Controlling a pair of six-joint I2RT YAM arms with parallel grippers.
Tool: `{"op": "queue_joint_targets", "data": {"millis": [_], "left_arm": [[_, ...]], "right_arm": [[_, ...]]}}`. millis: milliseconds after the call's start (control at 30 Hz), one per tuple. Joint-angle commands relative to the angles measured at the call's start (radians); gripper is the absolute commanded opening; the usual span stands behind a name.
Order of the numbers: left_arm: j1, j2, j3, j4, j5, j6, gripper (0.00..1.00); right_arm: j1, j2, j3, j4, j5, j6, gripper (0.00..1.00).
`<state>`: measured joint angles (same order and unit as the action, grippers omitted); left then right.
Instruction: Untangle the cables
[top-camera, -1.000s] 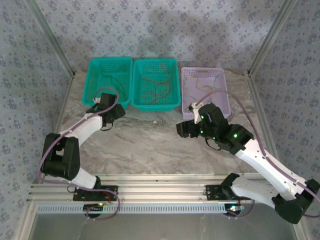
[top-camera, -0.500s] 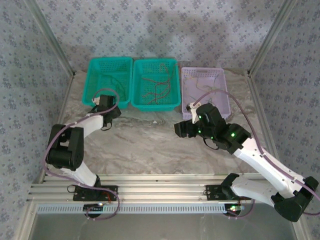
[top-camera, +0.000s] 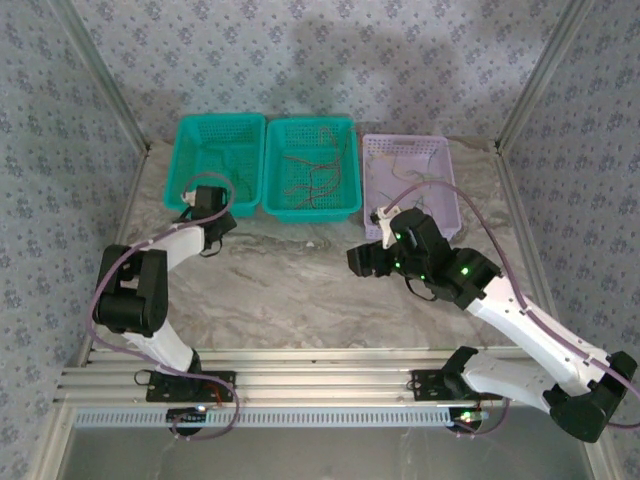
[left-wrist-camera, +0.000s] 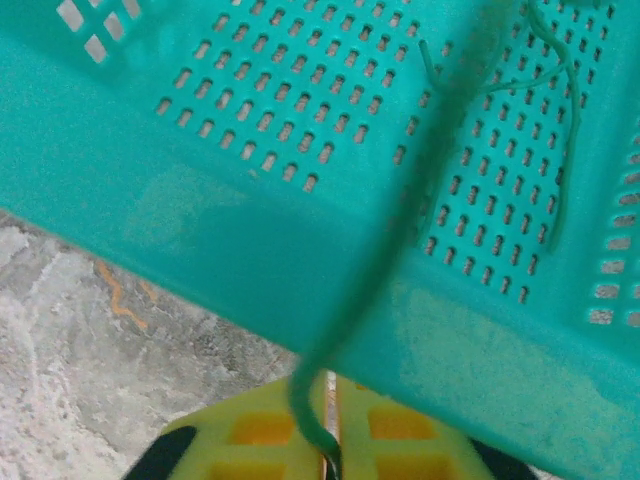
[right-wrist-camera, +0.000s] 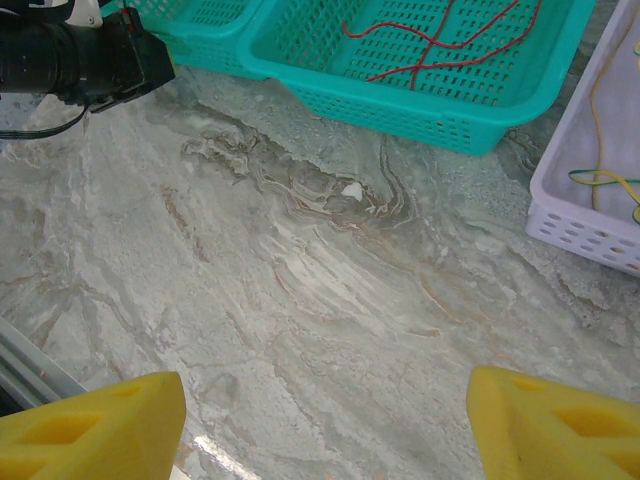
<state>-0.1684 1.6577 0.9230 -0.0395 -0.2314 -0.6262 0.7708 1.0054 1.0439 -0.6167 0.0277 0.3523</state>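
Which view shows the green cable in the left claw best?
Left wrist: the green cable runs from the shut left claw up across the teal basket wall, close though blurred. Top external shows the claw at that basket's near rim, the cable too thin to tell. Right wrist likewise.

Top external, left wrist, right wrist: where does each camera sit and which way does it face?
Top external: above and behind the robot, looking down on the table; left hand and right hand both show.
Left wrist: on the left arm, facing the left teal basket; left hand shut on a green cable.
Right wrist: on the right arm, facing across the table toward the middle teal basket; open right hand low in frame.
Shared: top external and right wrist both see the middle teal basket.
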Motion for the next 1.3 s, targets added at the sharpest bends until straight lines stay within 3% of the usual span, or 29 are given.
{"op": "queue_joint_targets", "data": {"millis": [0, 167, 467, 633, 833, 1267], "left_arm": [[-0.004, -0.034, 0.023, -0.022, 0.009, -0.025, 0.0], [-0.036, -0.096, 0.022, -0.085, -0.014, -0.06, 0.0], [-0.036, -0.148, 0.212, -0.313, 0.005, -0.089, 0.0], [0.004, -0.012, 0.429, -0.412, 0.051, -0.055, 0.0], [0.031, 0.266, 0.73, -0.556, 0.085, -0.04, 0.0], [0.048, 0.558, 0.914, -0.622, 0.071, -0.047, 0.09]], "right_arm": [[0.008, -0.022, 0.011, 0.001, 0.024, 0.015, 0.76], [0.011, -0.032, 0.013, -0.006, 0.032, 0.015, 0.76], [0.016, -0.033, 0.019, -0.01, 0.031, 0.014, 0.76], [0.015, -0.028, 0.022, -0.008, 0.03, 0.012, 0.76], [0.018, -0.045, 0.023, -0.029, 0.041, 0.007, 0.76], [0.02, -0.07, 0.008, -0.051, 0.046, 0.01, 0.76]]}}
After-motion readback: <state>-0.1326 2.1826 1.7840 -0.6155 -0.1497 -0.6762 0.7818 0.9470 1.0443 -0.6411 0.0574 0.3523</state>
